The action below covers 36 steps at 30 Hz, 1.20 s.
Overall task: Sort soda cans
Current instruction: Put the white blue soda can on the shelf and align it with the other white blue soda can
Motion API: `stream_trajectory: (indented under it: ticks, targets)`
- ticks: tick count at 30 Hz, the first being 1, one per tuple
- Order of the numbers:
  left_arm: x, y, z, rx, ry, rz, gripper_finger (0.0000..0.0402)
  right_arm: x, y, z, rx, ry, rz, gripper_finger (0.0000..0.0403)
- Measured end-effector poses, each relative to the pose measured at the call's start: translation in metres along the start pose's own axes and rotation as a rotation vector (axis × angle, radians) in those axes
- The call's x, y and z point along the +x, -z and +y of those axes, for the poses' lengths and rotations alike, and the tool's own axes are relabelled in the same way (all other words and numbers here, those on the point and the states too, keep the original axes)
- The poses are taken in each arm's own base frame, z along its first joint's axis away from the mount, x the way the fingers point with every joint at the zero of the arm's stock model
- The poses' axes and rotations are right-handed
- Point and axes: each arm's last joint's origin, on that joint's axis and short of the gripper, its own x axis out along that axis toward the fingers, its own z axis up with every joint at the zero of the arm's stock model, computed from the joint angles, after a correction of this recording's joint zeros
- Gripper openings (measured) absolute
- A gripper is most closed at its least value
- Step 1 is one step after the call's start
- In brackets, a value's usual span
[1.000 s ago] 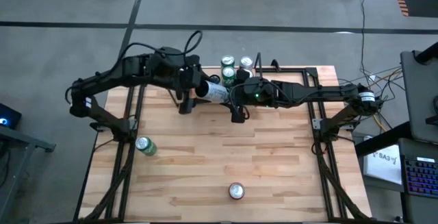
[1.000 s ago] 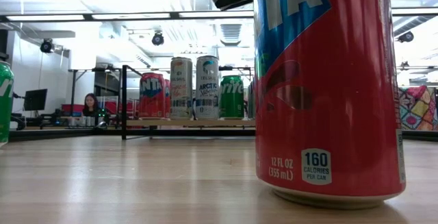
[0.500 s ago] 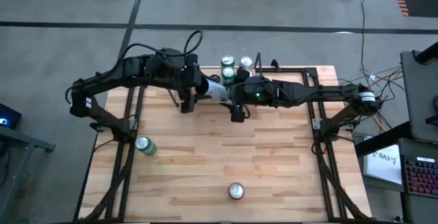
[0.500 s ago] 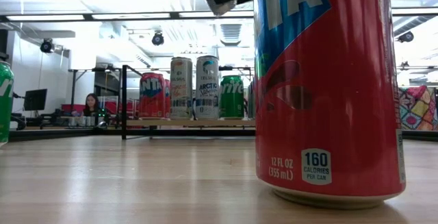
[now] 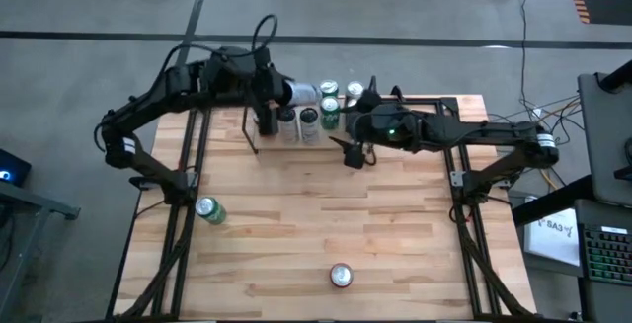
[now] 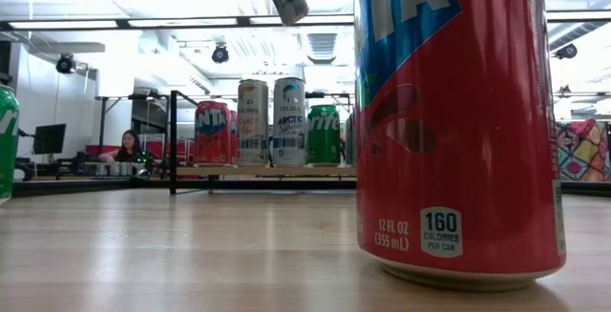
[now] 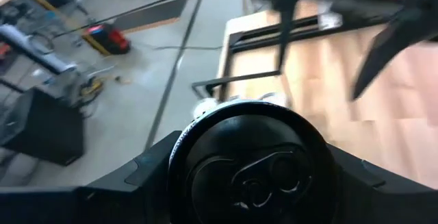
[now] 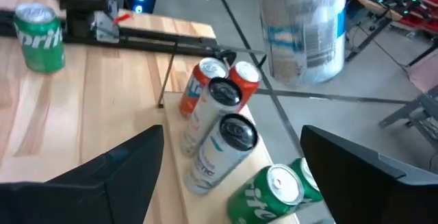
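The left claw point(image 5: 279, 94) is clamped on a silver-white can point(image 5: 299, 93), held lying sideways in the air above the counter's point(image 5: 296, 224) far edge; in the right wrist view this can point(image 8: 306, 25) shows pale silver with blue lettering, and in the left wrist view its dark end point(image 7: 253, 172) fills the space between the fingers; the right claw point(image 5: 353, 152) hangs just beside it with its fingers apart and nothing between them; below, along the far edge, a cluster of cans stands upright: two slim silver-white cans with dark tops point(image 8: 217, 131), two red cans point(image 8: 222, 80) and green cans point(image 8: 270, 193); apart from them, a green can point(image 5: 206, 209) stands near the counter's left edge and a red can point(image 5: 341, 276) with a blue band near its front edge, close to the low camera
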Motion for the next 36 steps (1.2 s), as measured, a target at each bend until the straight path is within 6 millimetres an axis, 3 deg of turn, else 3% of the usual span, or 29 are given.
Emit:
stream_trajectory:
  ticks: [8,12,18,28,36]
  targets:
    - [0.034,0.004,0.044,0.05,-0.039,0.195,0.0242,-0.022,-0.002,-0.009,0.05,0.003,-0.006,0.0331]
    - [0.048,0.015,0.064,-0.047,0.071,0.184,0.0242,-0.022,0.001,-0.008,0.042,-0.004,0.024,0.0331]
    - [0.064,0.034,0.087,-0.097,0.049,0.281,0.0242,-0.018,0.004,-0.006,0.028,-0.01,0.052,0.0331]
    - [0.104,0.056,0.1,-0.098,0.096,0.376,0.0242,-0.017,0.005,-0.005,0.021,-0.011,0.057,0.0331]
    - [0.123,0.07,0.108,-0.111,0.131,0.404,0.0242,-0.015,0.006,-0.004,0.019,-0.012,0.063,0.0331]
